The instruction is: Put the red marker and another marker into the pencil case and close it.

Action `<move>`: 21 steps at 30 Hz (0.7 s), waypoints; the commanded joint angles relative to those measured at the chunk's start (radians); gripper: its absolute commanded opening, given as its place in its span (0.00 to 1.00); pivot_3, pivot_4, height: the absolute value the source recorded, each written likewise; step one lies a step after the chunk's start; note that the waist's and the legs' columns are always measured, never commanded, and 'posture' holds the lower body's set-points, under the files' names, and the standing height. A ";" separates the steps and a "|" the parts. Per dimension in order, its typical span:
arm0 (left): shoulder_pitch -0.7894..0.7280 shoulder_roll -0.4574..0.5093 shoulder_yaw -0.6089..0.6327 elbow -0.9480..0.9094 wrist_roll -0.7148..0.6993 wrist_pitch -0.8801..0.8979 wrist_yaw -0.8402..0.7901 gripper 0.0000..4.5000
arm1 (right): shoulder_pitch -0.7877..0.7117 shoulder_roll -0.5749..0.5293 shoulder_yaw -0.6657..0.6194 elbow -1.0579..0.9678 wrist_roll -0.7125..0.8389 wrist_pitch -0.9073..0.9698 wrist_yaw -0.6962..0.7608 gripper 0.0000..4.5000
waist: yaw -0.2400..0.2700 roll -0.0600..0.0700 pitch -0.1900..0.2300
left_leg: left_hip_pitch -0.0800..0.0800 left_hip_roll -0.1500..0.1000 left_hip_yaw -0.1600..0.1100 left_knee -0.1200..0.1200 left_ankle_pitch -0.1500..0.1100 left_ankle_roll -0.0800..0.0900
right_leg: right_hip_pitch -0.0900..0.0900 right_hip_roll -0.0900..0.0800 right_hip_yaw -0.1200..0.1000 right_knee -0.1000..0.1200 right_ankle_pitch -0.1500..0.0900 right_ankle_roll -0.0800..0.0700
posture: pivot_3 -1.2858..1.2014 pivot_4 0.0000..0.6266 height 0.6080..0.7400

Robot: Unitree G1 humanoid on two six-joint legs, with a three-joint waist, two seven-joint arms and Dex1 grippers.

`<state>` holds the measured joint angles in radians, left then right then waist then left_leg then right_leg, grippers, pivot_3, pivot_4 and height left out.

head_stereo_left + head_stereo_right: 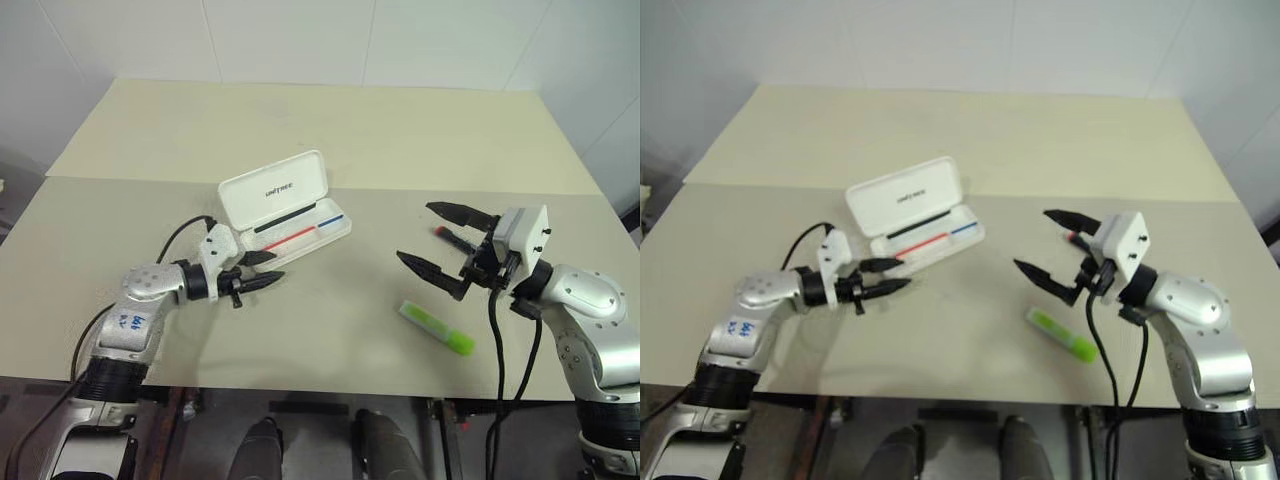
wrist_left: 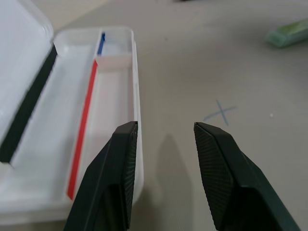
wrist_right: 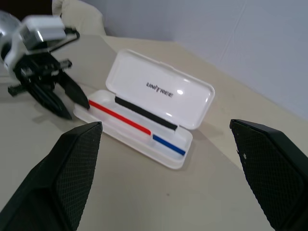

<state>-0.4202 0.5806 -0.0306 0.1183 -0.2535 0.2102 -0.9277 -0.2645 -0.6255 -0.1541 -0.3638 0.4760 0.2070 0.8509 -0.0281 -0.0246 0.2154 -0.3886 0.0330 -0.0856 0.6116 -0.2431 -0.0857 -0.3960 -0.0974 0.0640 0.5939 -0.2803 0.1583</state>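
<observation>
Bench: pencil case lying open, lid up, tray empty. Left pincer partly spread, empty, just beside the tray's near end. Right pincer spread wide, empty. Red marker partly hidden behind its fingers. Green highlighter lies near, below that pincer.

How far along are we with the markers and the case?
Done: the pencil case lies open, tray without markers. In hand: nothing; the left hand sits by the case's near end, partly open, and the right hand, wide open, hovers by the red marker. Left: both markers, including the green highlighter on the table, then closing.
</observation>
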 commanded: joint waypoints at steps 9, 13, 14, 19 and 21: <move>-0.069 -0.012 -0.028 0.133 0.074 -0.068 0.015 0.41 | -0.006 0.013 -0.002 -0.114 0.018 0.020 -0.053 1.00 | 0.000 0.000 0.000 | 0.000 0.000 0.000 0.000 0.000 0.000 | 0.000 0.000 0.000 0.000 0.000 0.000 | 0.52 0.24 1.00; -0.108 -0.007 -0.062 0.159 0.097 -0.078 -0.017 0.41 | -0.006 0.004 -0.006 -0.133 0.029 0.037 -0.054 1.00 | 0.001 0.000 0.000 | 0.001 0.000 0.000 0.000 0.000 0.000 | 0.000 0.000 0.000 0.001 0.000 0.000 | 0.52 0.24 1.00; -0.114 -0.006 -0.069 0.163 0.100 -0.082 -0.032 0.41 | -0.006 0.000 -0.006 -0.138 0.034 0.045 -0.051 1.00 | 0.001 0.000 0.000 | 0.000 0.000 0.000 0.000 0.000 0.000 | 0.000 0.000 0.000 0.001 0.000 0.000 | 0.52 0.24 1.00; -0.147 0.001 -0.095 0.174 0.123 -0.093 -0.069 0.21 | -0.005 -0.034 -0.008 -0.162 0.070 0.092 -0.025 1.00 | 0.001 0.000 0.000 | 0.000 0.000 0.000 0.000 0.000 0.000 | 0.000 0.000 0.000 0.000 0.000 0.000 | 0.52 0.24 1.00; -0.155 -0.002 -0.096 0.173 0.123 -0.088 -0.077 0.06 | -0.005 -0.044 -0.010 -0.167 0.081 0.103 -0.019 1.00 | 0.001 0.000 0.000 | 0.000 0.000 0.000 0.000 0.000 0.000 | 0.000 0.000 0.000 0.000 0.000 0.000 | 0.52 0.24 1.00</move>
<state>-0.5716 0.5709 -0.1163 0.2896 -0.1358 0.1278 -0.9817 -0.2644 -0.6569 -0.1519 -0.4821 0.5300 0.3057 0.8225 -0.0269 -0.0245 0.2153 -0.3884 0.0330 -0.0856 0.6116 -0.2431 -0.0856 -0.3957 -0.0974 0.0640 0.5941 -0.2804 0.1583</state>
